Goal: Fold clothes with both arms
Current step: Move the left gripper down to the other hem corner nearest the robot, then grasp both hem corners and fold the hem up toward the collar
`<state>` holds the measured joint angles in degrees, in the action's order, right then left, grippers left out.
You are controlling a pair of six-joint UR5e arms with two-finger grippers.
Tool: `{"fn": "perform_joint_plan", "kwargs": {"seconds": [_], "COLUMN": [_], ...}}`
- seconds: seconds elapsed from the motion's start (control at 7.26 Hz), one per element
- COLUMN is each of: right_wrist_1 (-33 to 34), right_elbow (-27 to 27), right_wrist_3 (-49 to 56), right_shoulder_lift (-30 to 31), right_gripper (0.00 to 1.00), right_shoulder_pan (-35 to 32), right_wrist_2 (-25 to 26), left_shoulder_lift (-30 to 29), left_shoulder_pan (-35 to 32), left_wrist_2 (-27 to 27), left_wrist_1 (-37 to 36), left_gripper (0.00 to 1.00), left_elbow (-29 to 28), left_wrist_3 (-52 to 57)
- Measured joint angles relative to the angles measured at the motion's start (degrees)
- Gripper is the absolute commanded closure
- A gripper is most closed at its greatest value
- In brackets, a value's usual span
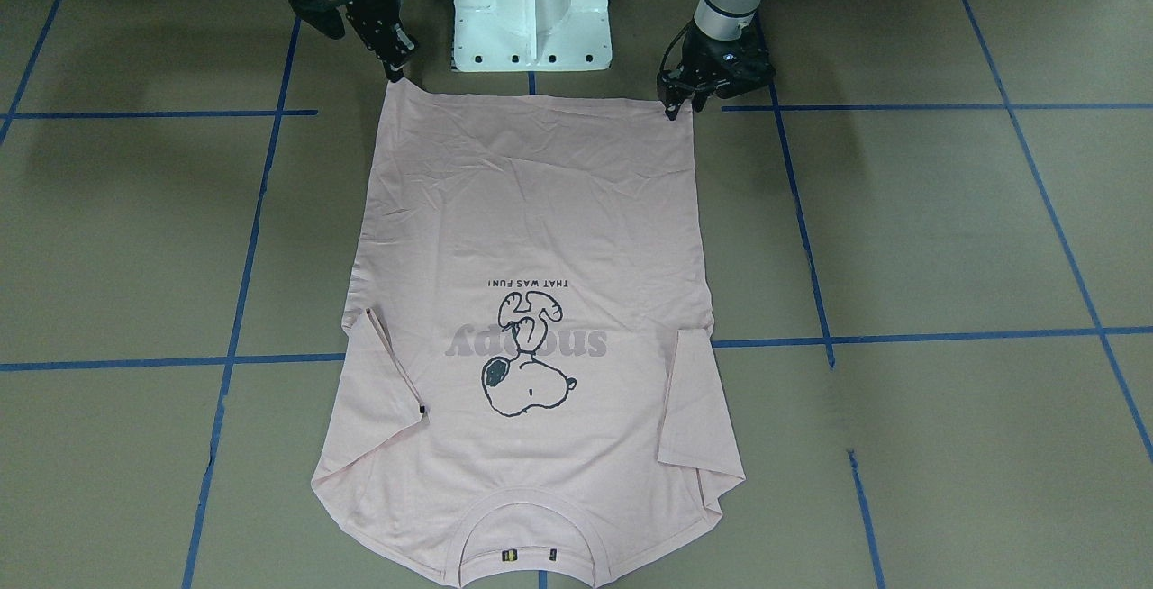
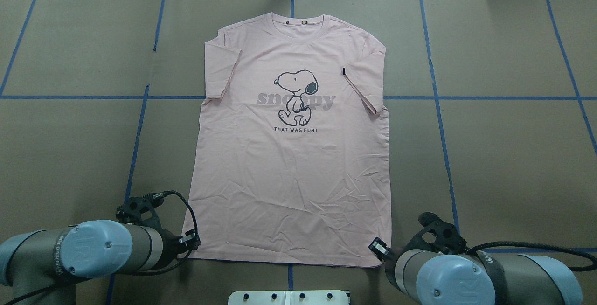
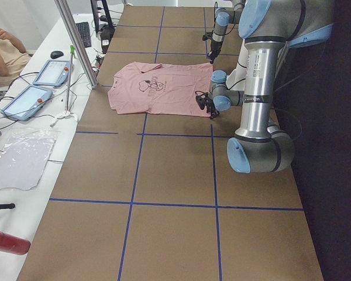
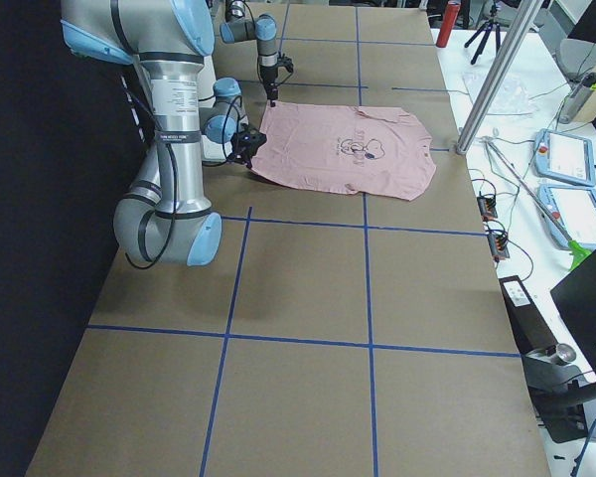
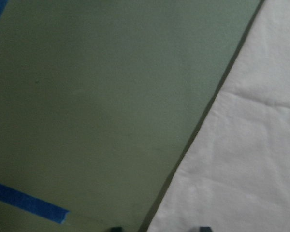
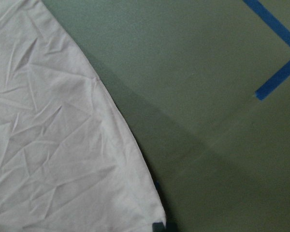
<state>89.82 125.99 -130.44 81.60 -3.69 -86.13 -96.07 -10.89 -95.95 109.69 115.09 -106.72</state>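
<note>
The left gripper (image 1: 672,110), jaws parted astride the T-shirt (image 1: 540,211) hem below it, should pinch both layers; whether the right gripper (image 1: 394,71) is holding anything, I can't tell.

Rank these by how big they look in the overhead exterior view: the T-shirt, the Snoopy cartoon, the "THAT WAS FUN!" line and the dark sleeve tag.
1. T-shirt, by far the largest.
2. Snoopy cartoon.
3. "THAT WAS FUN!" line, about as wide as the cartoon but much less tall.
4. dark sleeve tag, the smallest.
</note>
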Motion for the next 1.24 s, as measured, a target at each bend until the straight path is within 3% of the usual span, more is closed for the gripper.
{"fn": "perform_joint_plan", "kwargs": {"seconds": [0.14, 0.55, 1.24], "right_wrist_1": [0.0, -0.05, -0.09], "right_elbow": [0.01, 0.13, 7.88], "right_wrist_3": [-0.02, 0.01, 0.95], "right_shoulder_lift": [-0.02, 0.07, 7.06], "right_gripper": [1.0, 1.0, 1.0], "right_shoulder_pan": [0.0, -0.09, 0.59], "right_wrist_2": [0.0, 0.0, -0.19], "left_shoulder_lift": [0.0, 0.42, 0.58], "left_shoulder_pan": [0.04, 0.49, 3.26], "left_wrist_2": [-0.02, -0.16, -0.17], "left_wrist_1": [0.0, -0.57, -2.54], "left_gripper": [1.0, 1.0, 1.0], "left_elbow": [0.1, 3.31, 10.88], "left_wrist_3": [0.01, -0.07, -4.14]}}
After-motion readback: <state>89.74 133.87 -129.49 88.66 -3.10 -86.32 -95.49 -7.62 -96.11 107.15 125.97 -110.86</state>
